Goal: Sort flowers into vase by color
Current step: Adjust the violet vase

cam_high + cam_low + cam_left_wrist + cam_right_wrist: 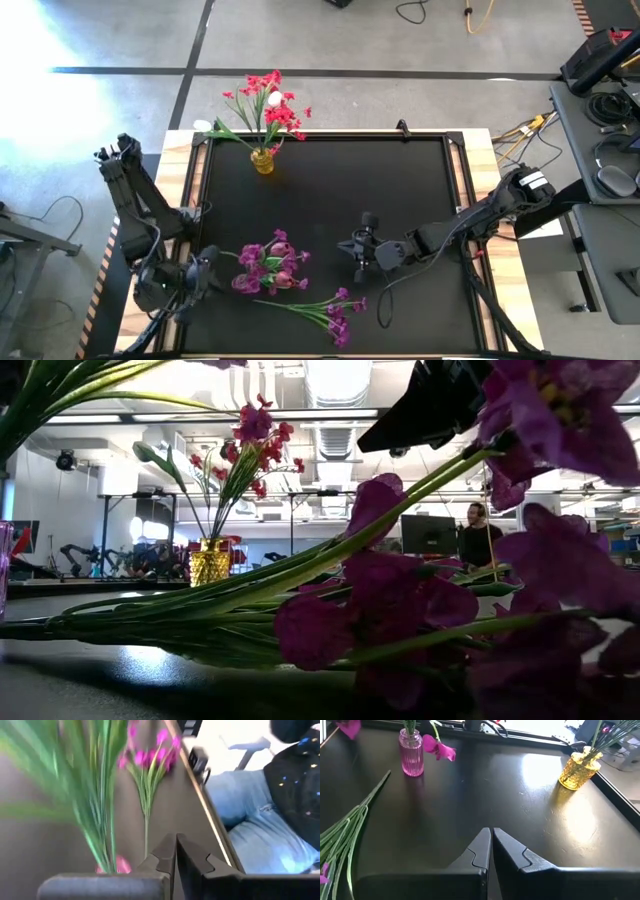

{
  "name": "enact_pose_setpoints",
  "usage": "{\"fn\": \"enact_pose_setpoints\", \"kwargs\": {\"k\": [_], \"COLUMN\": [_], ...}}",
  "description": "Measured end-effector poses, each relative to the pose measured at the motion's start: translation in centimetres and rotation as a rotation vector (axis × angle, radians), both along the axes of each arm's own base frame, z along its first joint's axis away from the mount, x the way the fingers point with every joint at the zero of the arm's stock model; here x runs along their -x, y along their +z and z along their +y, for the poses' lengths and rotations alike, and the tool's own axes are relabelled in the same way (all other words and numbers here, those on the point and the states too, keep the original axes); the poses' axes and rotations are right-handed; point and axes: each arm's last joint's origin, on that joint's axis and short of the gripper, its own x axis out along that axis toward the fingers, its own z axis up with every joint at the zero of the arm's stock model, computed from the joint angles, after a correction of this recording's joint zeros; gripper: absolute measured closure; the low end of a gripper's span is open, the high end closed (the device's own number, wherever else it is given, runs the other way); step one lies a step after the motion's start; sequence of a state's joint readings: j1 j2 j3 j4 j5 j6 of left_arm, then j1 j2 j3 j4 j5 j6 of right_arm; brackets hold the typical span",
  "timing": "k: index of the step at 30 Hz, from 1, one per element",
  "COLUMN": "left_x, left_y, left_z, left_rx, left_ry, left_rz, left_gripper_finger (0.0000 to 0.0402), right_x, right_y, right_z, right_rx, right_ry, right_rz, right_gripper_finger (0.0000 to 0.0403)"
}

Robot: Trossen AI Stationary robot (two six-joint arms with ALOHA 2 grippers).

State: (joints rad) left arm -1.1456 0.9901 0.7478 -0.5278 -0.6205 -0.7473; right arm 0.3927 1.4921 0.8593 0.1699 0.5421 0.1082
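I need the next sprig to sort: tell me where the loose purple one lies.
In the high view the loose purple sprig lies flat on the black mat near the front edge, just right of the pink vase's purple bunch, forward of the right tool.

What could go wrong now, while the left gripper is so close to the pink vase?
1. The left gripper, shut, sits right beside the pink vase of purple flowers; a sideways move may tip this narrow vase.
2. One purple sprig lies flat near the table's front edge; a poor pick might push it off.
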Motion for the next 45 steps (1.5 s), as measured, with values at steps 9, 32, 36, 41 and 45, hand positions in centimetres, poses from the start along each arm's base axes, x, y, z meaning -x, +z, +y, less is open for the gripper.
{"fn": "enact_pose_setpoints", "kwargs": {"k": [9,32,36,41,45], "left_x": [3.2,1.5,0.8,-0.1,-0.4], "left_y": [-6.0,-12.0,-11.3,-9.9,-8.8], "left_z": [-1.6,-5.7,-6.0,-5.5,-4.5], "left_rx": [0.155,0.085,0.064,0.032,0.041], "left_ry": [0.240,0.478,0.456,0.412,0.368], "left_rz": [0.225,0.252,0.241,0.217,0.193], "left_gripper_finger": [0.0402,0.0401,0.0401,0.0401,0.0401], "right_x": [0.0,0.0,0.0,0.0,0.0], "right_y": [0.0,0.0,0.1,0.1,0.1], "right_z": [0.0,-0.1,-0.2,-0.2,-0.1], "right_rx": [0.018,0.058,0.061,0.063,0.069], "right_ry": [0.000,-0.021,-0.027,-0.027,-0.023], "right_rz": [0.002,-0.001,-0.002,-0.002,-0.003], "right_gripper_finger": [0.0390,0.0390,0.0390,0.0390,0.0390]}}
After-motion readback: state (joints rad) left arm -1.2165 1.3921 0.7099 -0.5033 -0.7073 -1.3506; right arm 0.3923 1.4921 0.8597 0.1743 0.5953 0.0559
